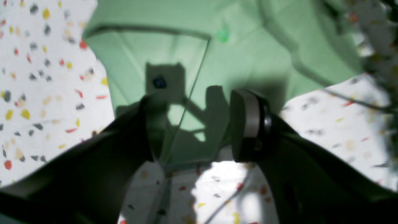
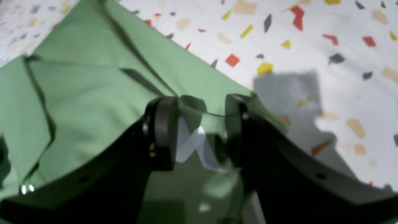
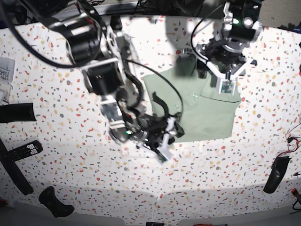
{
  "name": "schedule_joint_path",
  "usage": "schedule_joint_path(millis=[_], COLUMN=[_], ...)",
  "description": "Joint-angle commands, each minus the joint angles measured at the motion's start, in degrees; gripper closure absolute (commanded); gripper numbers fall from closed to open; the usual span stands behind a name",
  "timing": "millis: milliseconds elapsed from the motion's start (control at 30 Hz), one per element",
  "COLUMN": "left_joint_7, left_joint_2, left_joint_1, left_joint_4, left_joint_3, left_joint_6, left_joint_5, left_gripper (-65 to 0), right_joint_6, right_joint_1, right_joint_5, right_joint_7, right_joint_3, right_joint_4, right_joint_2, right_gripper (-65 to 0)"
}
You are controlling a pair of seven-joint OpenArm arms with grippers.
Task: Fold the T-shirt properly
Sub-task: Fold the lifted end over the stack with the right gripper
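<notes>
The T-shirt [image 3: 202, 110] is a pale mint-green cloth lying flat in the middle of the speckled table [image 3: 70, 179]. In the left wrist view the T-shirt [image 1: 248, 56] shows a small dark blue logo [image 1: 159, 82] and a button [image 1: 222, 35]. My left gripper [image 1: 196, 102] hangs open well above the cloth near its edge and casts a shadow on it. It sits at the shirt's far right part [image 3: 225, 80]. My right gripper [image 2: 200, 107] is open, its jaws apart above the cloth at the T-shirt's [image 2: 87, 93] edge, at the near left corner [image 3: 167, 136].
A remote control [image 3: 22, 150] and a black roll [image 3: 16, 113] lie at the left. A black handle-like object [image 3: 55, 202] sits near the front left, another dark object [image 3: 275, 174] at the right. Cables run over the table's back.
</notes>
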Motion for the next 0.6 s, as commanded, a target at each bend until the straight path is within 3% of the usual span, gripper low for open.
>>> schedule_joint_path(millis=[0,200,367,567], left_joint_7=[-1.09,-1.9,-1.88,-0.85], left_joint_2=[0.15,0.72,0.72,0.7], left_joint_1=[-0.57,-4.31,-9.22,-13.22], left_joint_4=[-0.63,-10.56,-18.08,-19.8], left_joint_3=[-0.17,-0.24,-0.24,-0.24], left_joint_6=[0.07,-0.04,0.11,0.09], left_joint_5=[0.39,0.96,12.33,18.99], left_gripper=[-29.9,-29.9,-29.9,-29.9], right_joint_6=[0.42,0.47,0.47,0.47], right_joint_1=[0.68,-4.85,-13.03,-24.35], right_joint_5=[-0.52,5.33,11.56,13.57], right_joint_7=[-1.31,-5.44,-12.68,-16.2], right_joint_3=[-0.04,-0.04,-0.04,-0.04], right_joint_4=[0.76,4.74,16.55,32.2], right_joint_2=[0.33,4.04,7.13,9.7], right_gripper=[-24.2,-24.2,-24.1,-24.1])
